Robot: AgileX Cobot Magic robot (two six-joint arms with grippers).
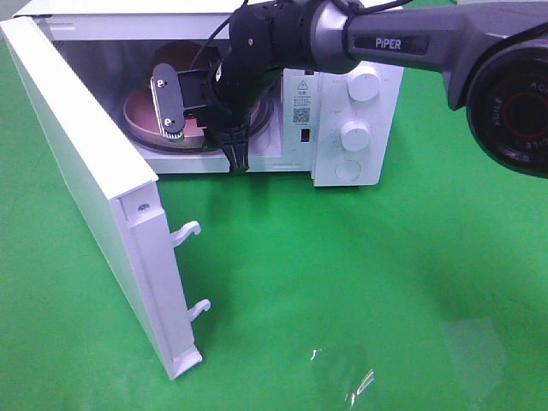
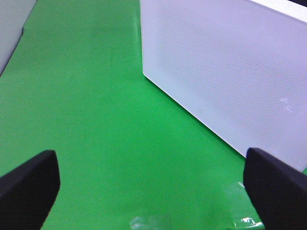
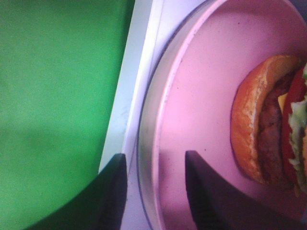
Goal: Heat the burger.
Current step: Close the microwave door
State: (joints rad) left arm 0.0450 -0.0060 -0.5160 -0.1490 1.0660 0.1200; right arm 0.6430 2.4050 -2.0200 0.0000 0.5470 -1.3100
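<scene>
My right fingers point(image 3: 211, 201) are inside the open microwave point(image 1: 342, 94), parted and straddling the rim of the pink plate point(image 3: 201, 110) without pinching it. The burger point(image 3: 268, 139) lies on that plate, just beyond them. My left fingers point(image 2: 29, 182) hang spread wide above the green table point(image 2: 86, 96), near the door point(image 2: 230, 72)

The pink plate point(image 3: 201, 96) looks glossy, the microwave door point(image 1: 86, 171) finely dotted.
</scene>
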